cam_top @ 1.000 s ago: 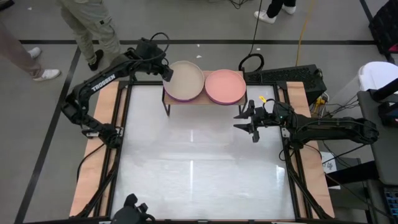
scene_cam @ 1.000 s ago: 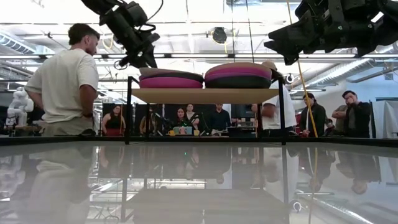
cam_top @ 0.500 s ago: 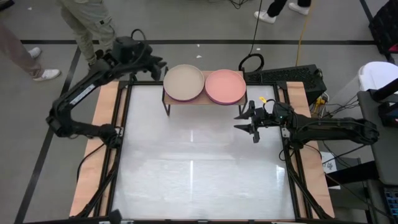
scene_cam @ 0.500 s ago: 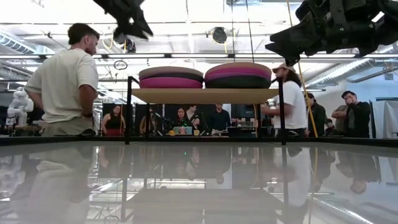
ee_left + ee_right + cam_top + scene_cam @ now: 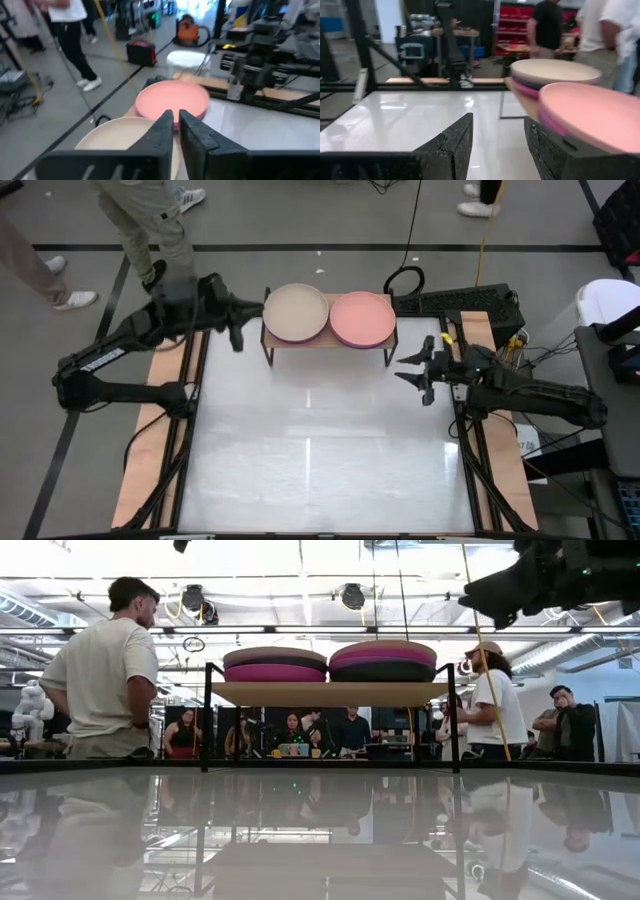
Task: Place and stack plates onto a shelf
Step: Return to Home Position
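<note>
Standing at the far edge of the white table [image 5: 320,450], the shelf [image 5: 328,344] has a light wood top that carries two stacks of plates side by side. A beige plate [image 5: 296,312] tops the stack nearer the left arm and a salmon pink plate [image 5: 362,319] tops the one nearer the right arm, their rims almost meeting. From table height the beige-topped stack shows a dark plate [image 5: 275,657] above a magenta plate [image 5: 275,673]. The other stack shows a purplish band under its pink top and a black-grey plate [image 5: 383,672] at the bottom, lying on the wood.

The left gripper [image 5: 248,310] hangs just beside the shelf's left end, apart from the beige plate and pointing across both stacks. Its wrist camera shows the two fingers drawn together with only a thin slit between them and nothing in it. The right gripper [image 5: 408,368] hovers over the table near the shelf's right front leg, clear of the pink plate. Its fingers stand well apart and empty, and in its wrist view both stacks sit just beyond them.

Behind the table, a person in a pale T-shirt [image 5: 100,670] stands at the left, another person in a cap [image 5: 492,690] stands right of the shelf, and several seated people [image 5: 300,730] show beneath the shelf top
</note>
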`<state>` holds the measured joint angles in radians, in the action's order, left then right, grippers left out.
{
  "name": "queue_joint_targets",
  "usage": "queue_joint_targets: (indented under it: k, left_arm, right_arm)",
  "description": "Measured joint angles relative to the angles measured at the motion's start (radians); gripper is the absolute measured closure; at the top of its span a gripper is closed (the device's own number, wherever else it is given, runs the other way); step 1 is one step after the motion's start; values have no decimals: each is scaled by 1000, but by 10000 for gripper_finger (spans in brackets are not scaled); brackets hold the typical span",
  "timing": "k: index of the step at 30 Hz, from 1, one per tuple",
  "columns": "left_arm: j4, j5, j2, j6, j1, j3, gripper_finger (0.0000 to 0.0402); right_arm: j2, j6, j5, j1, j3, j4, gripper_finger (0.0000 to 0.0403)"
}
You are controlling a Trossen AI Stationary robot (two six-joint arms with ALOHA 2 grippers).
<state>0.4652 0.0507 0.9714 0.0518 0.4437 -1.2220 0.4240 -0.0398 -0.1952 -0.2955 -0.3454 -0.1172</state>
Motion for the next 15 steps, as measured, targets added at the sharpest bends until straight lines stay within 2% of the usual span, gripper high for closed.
queue_joint_targets:
  k: [6,9,15]
  left_arm:
    - [-206,-18,-151,-4,-86,226,396]
    - [-292,-18,-222,-6,-117,333,397]
    - [-390,-37,-337,-32,-155,516,397]
  right_arm:
    - [-124,-10,17,0,0,57,245]
    - [-168,-13,21,0,0,91,245]
    - [-234,-25,110,0,0,173,245]
